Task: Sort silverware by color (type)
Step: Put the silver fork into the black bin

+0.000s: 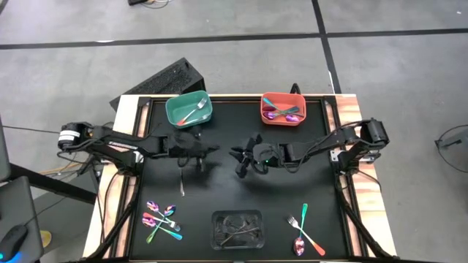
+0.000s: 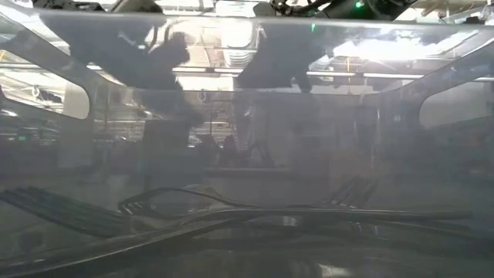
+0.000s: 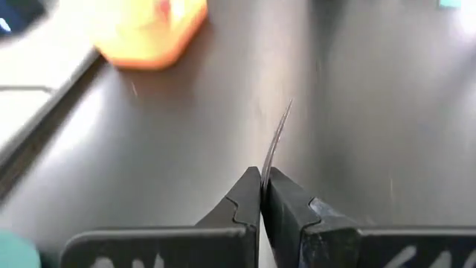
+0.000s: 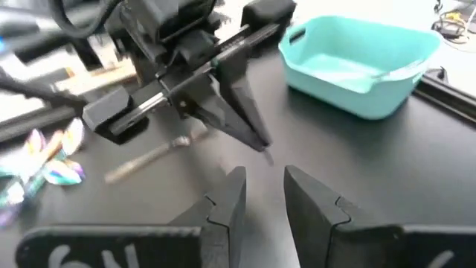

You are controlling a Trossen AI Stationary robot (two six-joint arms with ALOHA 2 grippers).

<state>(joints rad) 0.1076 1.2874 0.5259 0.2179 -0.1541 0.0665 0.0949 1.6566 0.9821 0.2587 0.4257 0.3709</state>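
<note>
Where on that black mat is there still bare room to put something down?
Bare mat lies between the clear tray and the two pincers, and between the teal bin and the red bin. It is crowded at mid-mat, where the left pincer and right pincer meet, and by the silverware clusters at front left and front right.

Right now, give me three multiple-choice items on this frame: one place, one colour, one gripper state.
1. Where is the clear tray?
A between the bins
B between the left silverware pile and the right silverware pile
C off the mat

2. What colour is the bin nearer the left gripper?
A teal
B red
C purple

3. The left gripper is:
A wide open
B shut
C out of view

Answers: B, the piles flank it; A, it shows teal from above; B, its fingers meet in the left wrist view.
</note>
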